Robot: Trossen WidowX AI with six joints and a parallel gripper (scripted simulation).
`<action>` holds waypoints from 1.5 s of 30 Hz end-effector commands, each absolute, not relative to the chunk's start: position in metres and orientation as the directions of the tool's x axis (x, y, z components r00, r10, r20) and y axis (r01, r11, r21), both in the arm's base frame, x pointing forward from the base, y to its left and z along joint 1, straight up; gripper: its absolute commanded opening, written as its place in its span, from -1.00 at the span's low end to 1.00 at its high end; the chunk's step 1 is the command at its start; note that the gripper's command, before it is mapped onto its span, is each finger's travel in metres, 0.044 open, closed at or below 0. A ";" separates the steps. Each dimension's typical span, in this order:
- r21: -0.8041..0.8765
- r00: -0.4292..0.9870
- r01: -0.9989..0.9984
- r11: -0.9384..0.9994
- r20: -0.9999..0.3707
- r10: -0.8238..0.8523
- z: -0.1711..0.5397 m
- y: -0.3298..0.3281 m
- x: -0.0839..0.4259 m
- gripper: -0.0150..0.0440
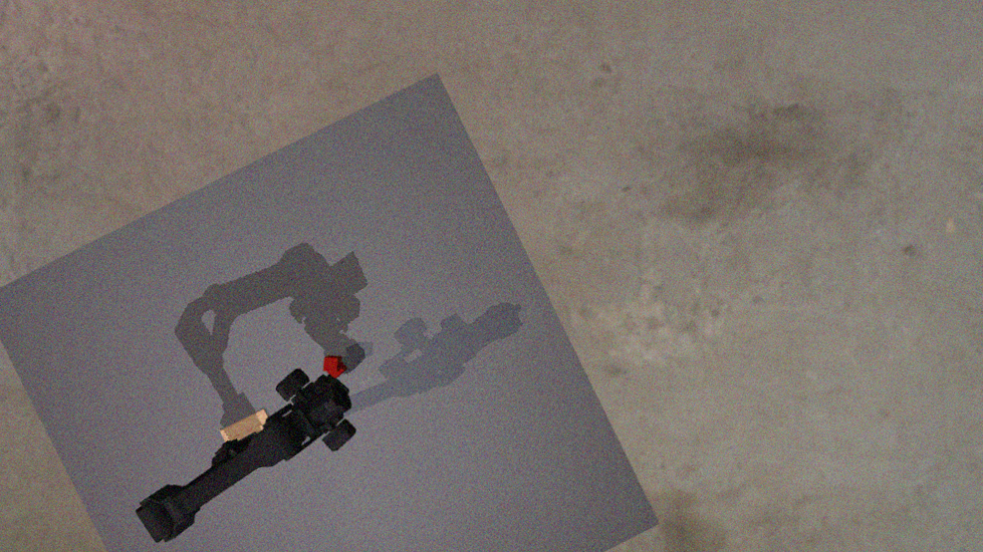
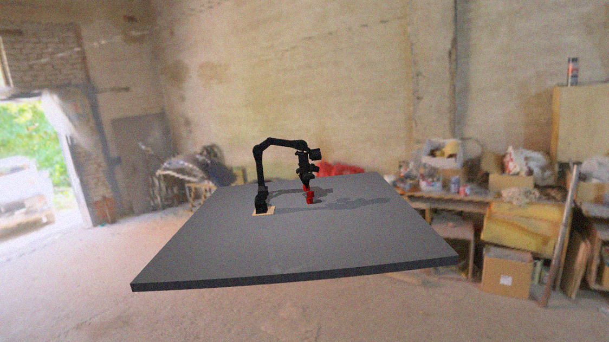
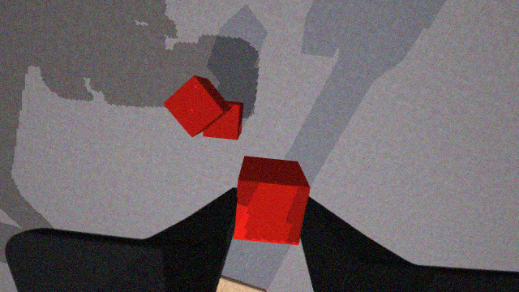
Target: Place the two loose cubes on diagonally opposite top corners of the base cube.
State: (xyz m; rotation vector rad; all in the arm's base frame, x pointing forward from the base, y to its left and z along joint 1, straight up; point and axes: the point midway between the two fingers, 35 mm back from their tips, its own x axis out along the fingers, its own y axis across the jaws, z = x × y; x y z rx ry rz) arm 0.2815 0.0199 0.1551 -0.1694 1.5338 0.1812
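The fixed base cube is red and stands on the grey table, partly covered in the wrist view. One loose red cube appears to rest on it, overhanging one side and turned relative to it. The stack also shows in the top and exterior views. My gripper is shut on the other loose red cube, held above the table and beside the stack. In the wrist view the held cube is below and right of the stack. In the top view the arm hides it.
The grey table bears the black arm. Its base stands on a tan plate. Shadows of the arm fall around the stack. Shelves and boxes stand in the background beyond the table.
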 end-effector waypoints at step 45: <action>-0.020 0.028 -0.843 0.538 -1.000 0.007 0.120 0.053 0.284 -0.14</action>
